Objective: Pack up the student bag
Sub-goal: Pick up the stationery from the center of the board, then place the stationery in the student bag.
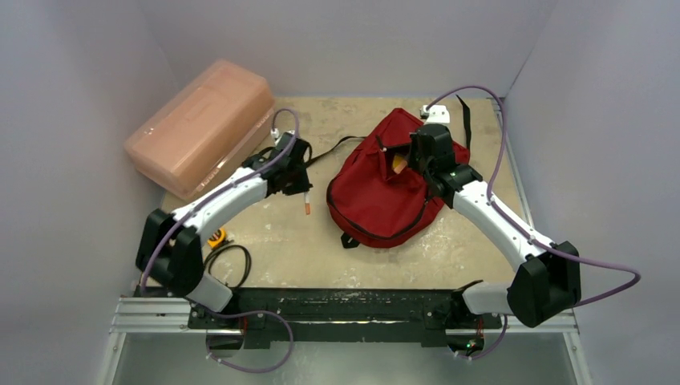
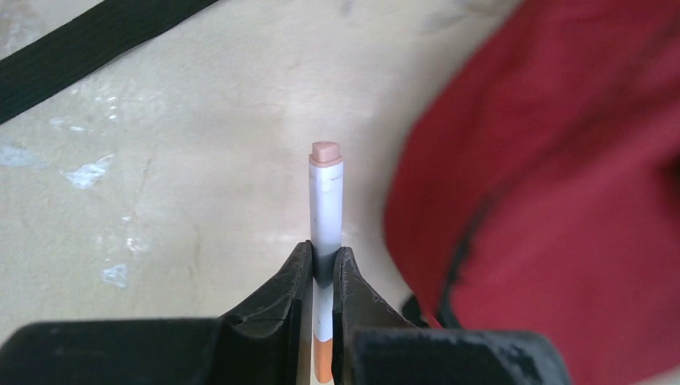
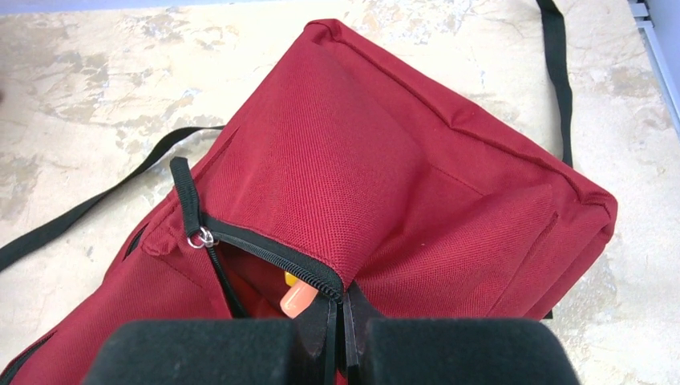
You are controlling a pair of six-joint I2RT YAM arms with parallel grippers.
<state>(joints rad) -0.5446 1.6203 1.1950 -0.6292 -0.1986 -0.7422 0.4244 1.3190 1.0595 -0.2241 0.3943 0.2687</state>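
- Pinching a pen by the middle of its barrel, the left gripper is seen clenched on it. A pink cap end sticks out beyond the fingertips and an orange end lies back toward the wrist.
- The pen is lifted off the table.
- The pen's long axis is seen to run roughly near to far, with the orange end nearer.
- The bag lies on the table just right of the left gripper, with a black strap trailing left from it on the far side of the pen.
- The right gripper is clamped on the zipper edge at the bag's far right part. The mouth is held agape, and something orange is visible inside.
- The coming move is judged to turn on one relation: the mouth lies right of the pen and slightly farther.
- The pen would therefore have to be carried rightward across the bag's body and tipped end-first into the gap.
- The left arm holds the pen, while the right arm is already at the mouth.
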